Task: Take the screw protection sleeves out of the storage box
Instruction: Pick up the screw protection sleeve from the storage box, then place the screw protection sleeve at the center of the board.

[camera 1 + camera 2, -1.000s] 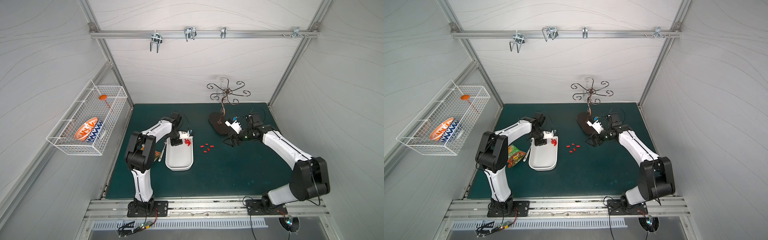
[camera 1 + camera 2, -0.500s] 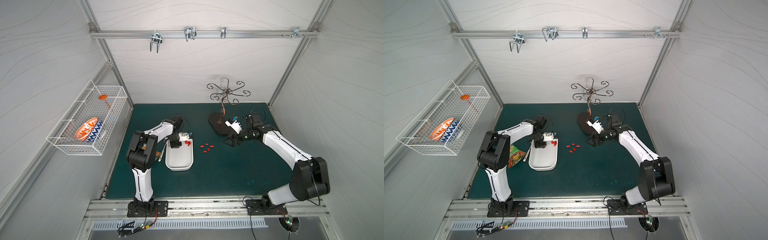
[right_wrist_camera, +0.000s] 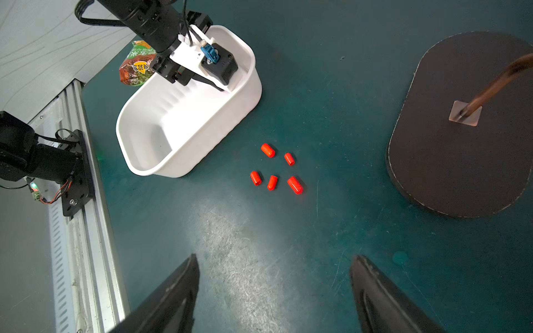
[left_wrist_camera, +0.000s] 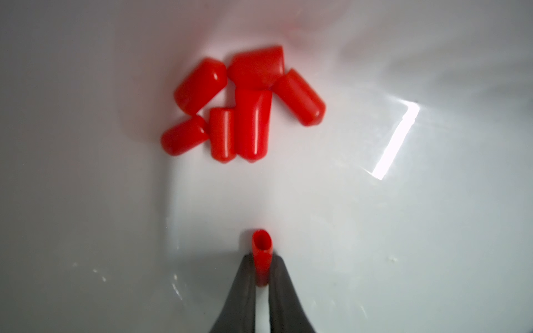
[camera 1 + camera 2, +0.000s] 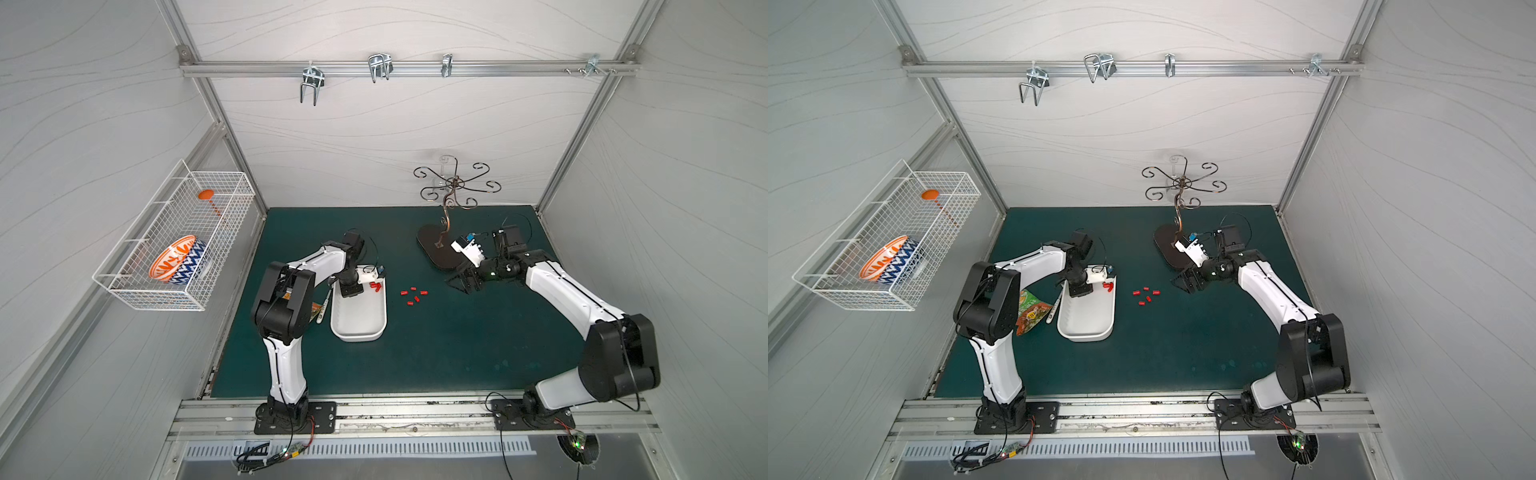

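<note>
- Glossy, smooth red plastic is shown by the screw protection sleeves (image 4: 251, 124).
- Smooth white plastic with a light sheen is seen on the storage box (image 3: 213, 135).
- The green table mat (image 3: 230, 245) is found matt and scuffed.

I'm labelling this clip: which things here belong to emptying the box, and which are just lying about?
In the job: small red plastic sleeves; shallow white plastic storage box; left gripper, shut on one sleeve.
Lying about: green-and-orange snack packet; white wire basket; orange-and-blue patterned bowl; dark metal hook stand.
</note>
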Tool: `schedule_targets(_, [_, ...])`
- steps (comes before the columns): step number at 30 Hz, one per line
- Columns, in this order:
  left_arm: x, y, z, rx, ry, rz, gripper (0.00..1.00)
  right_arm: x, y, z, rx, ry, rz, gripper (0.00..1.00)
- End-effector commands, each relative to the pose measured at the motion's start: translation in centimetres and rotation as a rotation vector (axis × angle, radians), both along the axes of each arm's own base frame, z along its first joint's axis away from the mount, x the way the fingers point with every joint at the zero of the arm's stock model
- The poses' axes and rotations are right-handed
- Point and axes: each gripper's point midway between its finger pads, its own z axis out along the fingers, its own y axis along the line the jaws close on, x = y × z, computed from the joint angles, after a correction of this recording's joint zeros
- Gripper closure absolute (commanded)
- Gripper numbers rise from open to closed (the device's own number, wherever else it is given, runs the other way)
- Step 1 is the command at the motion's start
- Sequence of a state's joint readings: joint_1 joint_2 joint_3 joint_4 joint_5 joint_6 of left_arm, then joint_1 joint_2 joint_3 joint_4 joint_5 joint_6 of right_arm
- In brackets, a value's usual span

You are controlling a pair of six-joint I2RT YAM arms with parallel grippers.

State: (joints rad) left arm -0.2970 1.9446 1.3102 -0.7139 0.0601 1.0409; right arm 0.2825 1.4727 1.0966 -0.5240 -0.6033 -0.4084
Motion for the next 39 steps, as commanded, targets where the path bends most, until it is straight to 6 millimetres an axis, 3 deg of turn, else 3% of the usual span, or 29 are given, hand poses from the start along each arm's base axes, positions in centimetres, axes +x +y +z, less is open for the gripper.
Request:
schedule_targets(1, [0.1,-0.7,1.5,-0.060,-0.024,0.039,0.96,-0.3,-0.2,0.6,0.013,-0.004,0.002,0.15])
schedule_targets(6, [0.2,-1.2,5.6,-0.148,-0.077,0.087,1.00,-0.3,-0.2,0.7,0.010,-0.009,-0.002,0.15])
schedule_targets(11, [-1.2,-2.9,9.6,-0.271,-0.067,0.116,1.00,-0.2,-0.4,1.0,0.009,-0.019,-0.009,0.15])
schedule_targets(14, [-2.5,-5.5,12.1,-0.355,-0.053,0.092,1.00,0.0,-0.5,1.1,0.009,-0.025,-0.012,0.15])
schedule_targets(18, [-3.7,-9.3,13.7,-0.400,-0.032,0.016,1.00,0.5,-1.5,1.6,0.020,-0.030,-0.051,0.14])
schedule_targets(21, [-4.1,-12.1,13.3,-0.379,-0.004,-0.050,1.00,1.4,-3.3,2.6,0.037,-0.047,-0.113,0.12])
schedule_targets(27, [-4.0,-17.0,9.9,-0.283,0.003,-0.167,1.00,2.7,-7.4,3.9,0.066,-0.057,-0.246,0.08])
schedule_targets(29, [-3.2,-18.0,8.6,-0.240,-0.016,-0.184,1.00,2.9,-8.2,4.2,0.069,-0.067,-0.266,0.01])
schedule_targets(33, [-1.1,-19.2,6.8,-0.189,-0.049,-0.181,0.98,2.3,-8.0,4.6,0.091,-0.070,-0.229,0.01])
schedule_targets(39, [1.7,-18.8,4.7,-0.123,-0.093,-0.167,0.97,0.0,-6.2,4.8,0.162,-0.073,-0.070,0.01])
